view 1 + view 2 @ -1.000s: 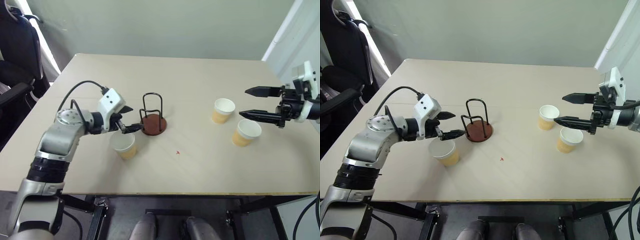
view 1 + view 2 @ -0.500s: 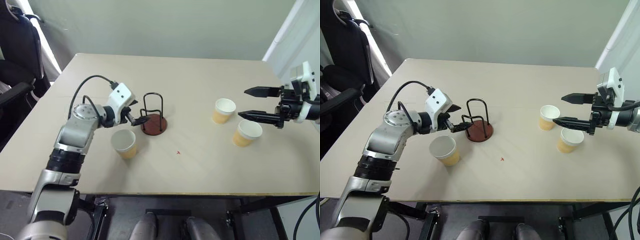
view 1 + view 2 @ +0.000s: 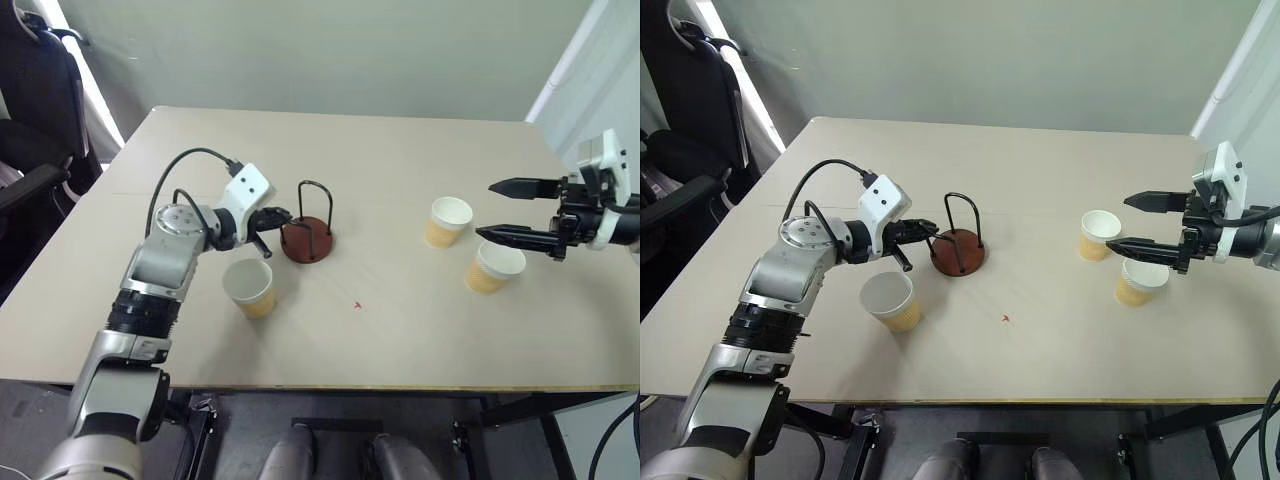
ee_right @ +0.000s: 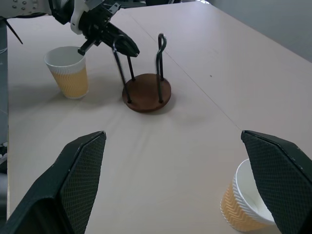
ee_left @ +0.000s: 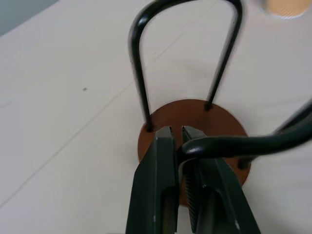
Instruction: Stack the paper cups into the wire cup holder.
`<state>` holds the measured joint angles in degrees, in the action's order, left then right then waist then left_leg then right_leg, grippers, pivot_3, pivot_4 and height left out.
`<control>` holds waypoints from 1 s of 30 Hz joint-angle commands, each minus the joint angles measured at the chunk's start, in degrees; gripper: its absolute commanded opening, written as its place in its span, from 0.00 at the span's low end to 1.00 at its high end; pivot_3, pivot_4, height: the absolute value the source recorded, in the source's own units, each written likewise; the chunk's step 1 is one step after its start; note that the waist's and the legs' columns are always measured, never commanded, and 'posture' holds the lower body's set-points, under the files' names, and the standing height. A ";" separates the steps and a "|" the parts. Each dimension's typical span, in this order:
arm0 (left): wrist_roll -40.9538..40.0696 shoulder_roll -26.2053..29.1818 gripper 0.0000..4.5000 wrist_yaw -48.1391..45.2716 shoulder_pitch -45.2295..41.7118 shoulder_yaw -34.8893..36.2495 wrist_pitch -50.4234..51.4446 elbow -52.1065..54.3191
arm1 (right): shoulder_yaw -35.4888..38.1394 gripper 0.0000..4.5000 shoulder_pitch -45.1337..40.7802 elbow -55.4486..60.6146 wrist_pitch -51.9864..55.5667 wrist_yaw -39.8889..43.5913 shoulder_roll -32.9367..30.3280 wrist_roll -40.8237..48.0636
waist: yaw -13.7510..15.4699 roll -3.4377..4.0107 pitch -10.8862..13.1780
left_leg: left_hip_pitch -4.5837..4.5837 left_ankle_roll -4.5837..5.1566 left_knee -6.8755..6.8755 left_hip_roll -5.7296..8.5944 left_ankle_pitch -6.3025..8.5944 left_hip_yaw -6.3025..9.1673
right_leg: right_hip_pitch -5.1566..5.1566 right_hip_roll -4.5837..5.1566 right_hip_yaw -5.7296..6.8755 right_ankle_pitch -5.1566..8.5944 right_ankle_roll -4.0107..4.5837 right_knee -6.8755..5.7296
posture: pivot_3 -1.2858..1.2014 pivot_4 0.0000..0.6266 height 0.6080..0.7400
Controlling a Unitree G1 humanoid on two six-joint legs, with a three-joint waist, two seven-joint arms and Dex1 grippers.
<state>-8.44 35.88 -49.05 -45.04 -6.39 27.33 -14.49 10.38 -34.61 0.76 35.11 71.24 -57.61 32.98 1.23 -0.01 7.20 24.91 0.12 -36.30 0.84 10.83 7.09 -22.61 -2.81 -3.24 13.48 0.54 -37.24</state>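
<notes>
On the beige tabletop (image 3: 400,340), the left pincer (image 3: 278,214) is clenched on a black loop of the wire cup holder (image 3: 307,240), which stands left of centre. One paper cup (image 3: 249,288) stands upright just in front of that arm. To the right, two more paper cups (image 3: 447,221) stand near each other; the right pincer (image 3: 512,209) hovers above them, fingers spread wide, grasping nothing.

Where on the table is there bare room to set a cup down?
Bare: the middle, between the holder and the right two cups; also the far strip of the table. Crowded: left gripper shut on the holder's wire, with the third cup beside it.
</notes>
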 commanded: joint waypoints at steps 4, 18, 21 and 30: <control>-11.63 0.38 0.00 -11.85 -4.30 4.30 2.41 9.32 | 2.86 1.00 -0.35 1.63 -0.23 -0.33 -1.63 0.89 | 0.14 -0.04 0.02 | 0.08 0.05 -0.09 0.01 0.03 0.00 | 0.00 0.00 0.01 -0.01 -0.03 0.05 | 0.52 0.24 1.00; -12.01 8.99 0.00 -27.44 2.16 -6.19 0.37 23.12 | 3.40 1.00 0.82 2.36 -0.23 -1.07 -1.92 1.18 | 0.27 0.00 0.01 | 0.05 0.25 -0.33 -0.01 0.15 -0.06 | 0.06 0.00 -0.10 -0.04 -0.11 0.04 | 0.52 0.24 1.00; -8.64 6.47 0.00 -27.17 1.92 -8.47 -6.06 21.32 | 3.27 1.00 0.96 2.52 -0.25 -1.24 -1.94 1.31 | 0.44 0.00 0.01 | 0.07 0.35 -0.44 0.00 0.21 -0.05 | 0.09 0.01 -0.10 -0.05 -0.12 0.05 | 0.52 0.24 1.00; -6.67 3.10 0.00 -31.09 1.78 -10.22 -14.75 17.43 | 3.64 1.00 1.75 3.26 -0.14 -1.42 -2.30 1.55 | 0.38 0.01 0.01 | 0.09 0.45 -0.52 0.00 0.36 -0.08 | 0.11 0.01 -0.10 -0.05 -0.13 0.05 | 0.52 0.24 1.00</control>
<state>-15.04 39.29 -79.20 -42.49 -16.63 14.27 2.75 11.11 -32.43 2.39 35.15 70.20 -58.74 33.54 1.61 0.00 7.21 25.00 0.58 -36.83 0.83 11.20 7.01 -22.50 -2.81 -3.34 13.43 0.41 -37.18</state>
